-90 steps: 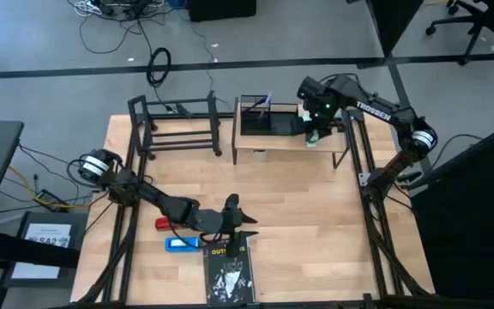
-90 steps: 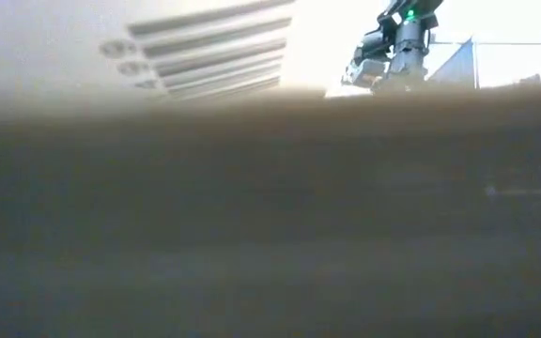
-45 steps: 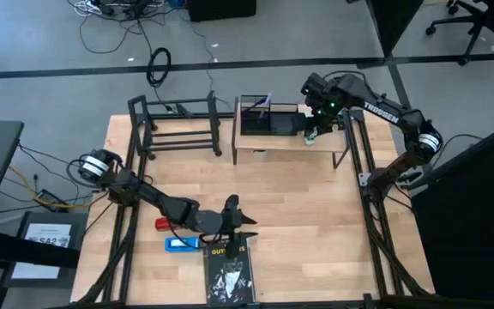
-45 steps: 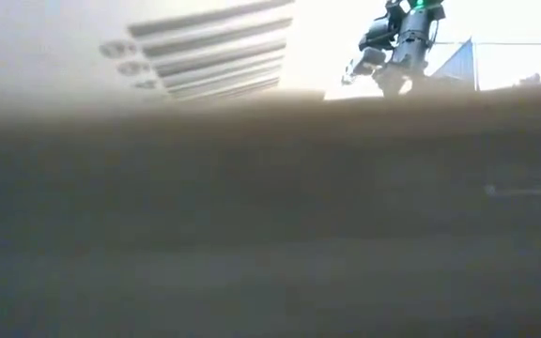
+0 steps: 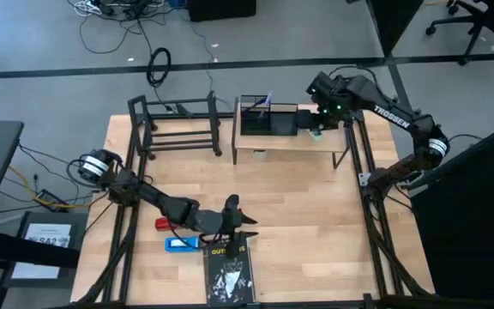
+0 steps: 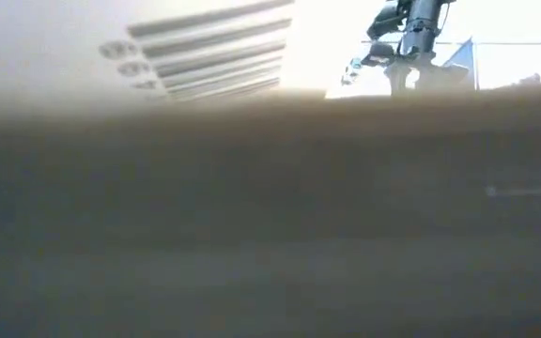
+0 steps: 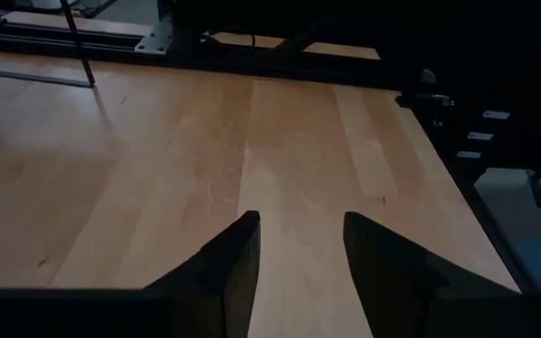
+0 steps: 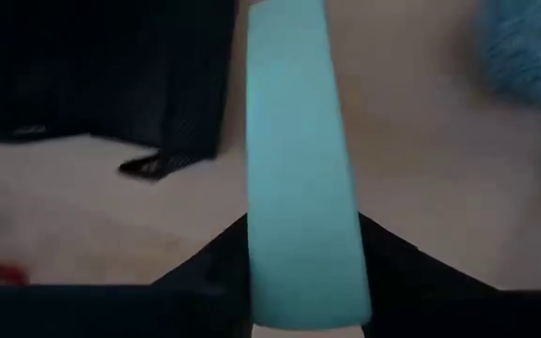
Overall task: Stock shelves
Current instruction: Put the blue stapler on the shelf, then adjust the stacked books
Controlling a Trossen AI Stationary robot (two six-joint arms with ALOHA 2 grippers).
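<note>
My right gripper (image 5: 317, 129) is at the far right, over the right end of the light wood shelf (image 5: 286, 144), shut on a flat light-teal bar (image 8: 299, 160). A black mesh organizer (image 5: 268, 120) stands on that shelf's plank, beside the bar. The open black tube rack (image 5: 178, 127) stands on its legs at the far left. My left gripper (image 7: 299, 253) lies low near the table's front middle, open, with bare wood between its fingers. A dark book (image 5: 230, 270) lies flat just in front of it. My right gripper pinches the teal bar by its two narrow edges at its near end (image 8: 303, 282), one finger (image 8: 209, 258) on each side. The fingers come from above, pointing down, and the bar runs on along them past their tips. Whether its far end touches the plank, I cannot tell.
A red thing (image 5: 165, 225) and a blue thing (image 5: 181, 245) lie beside my left arm near the front. In the low view a blurred brown mass (image 6: 270, 216) close to the camera hides nearly all of the table. The table's middle (image 5: 298, 197) is bare wood.
My right gripper has risen and gone a little toward the table's right and far edges, carrying the teal bar with it. The organizer and the shelf have stayed where they were.
</note>
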